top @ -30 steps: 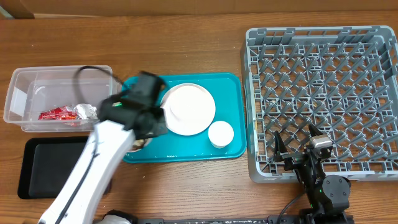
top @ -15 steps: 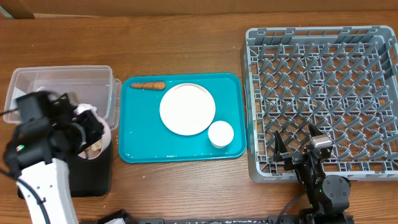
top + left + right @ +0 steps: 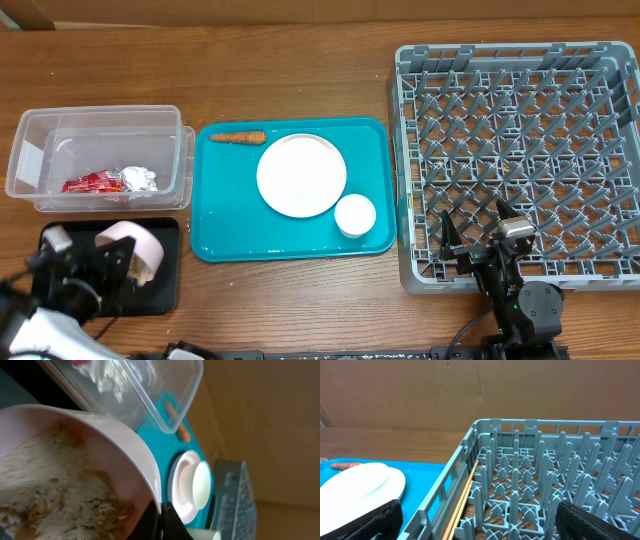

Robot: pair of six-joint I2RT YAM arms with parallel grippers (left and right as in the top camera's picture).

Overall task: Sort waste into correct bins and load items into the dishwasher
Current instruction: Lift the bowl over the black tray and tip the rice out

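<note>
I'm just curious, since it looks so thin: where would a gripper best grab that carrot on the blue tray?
Around its middle, coming straight down from above. The carrot lies flat along the far rim of the tray, so the squeeze should probably go across its narrow width, one side toward the rim, the other toward the open tray floor.

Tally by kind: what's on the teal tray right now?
Plate: 1
White bowl: 1
Small white cup: 1
Carrot: 1
Total: 4 on the teal tray
Pink bowl excluded: left gripper holds it, off the tray.
</note>
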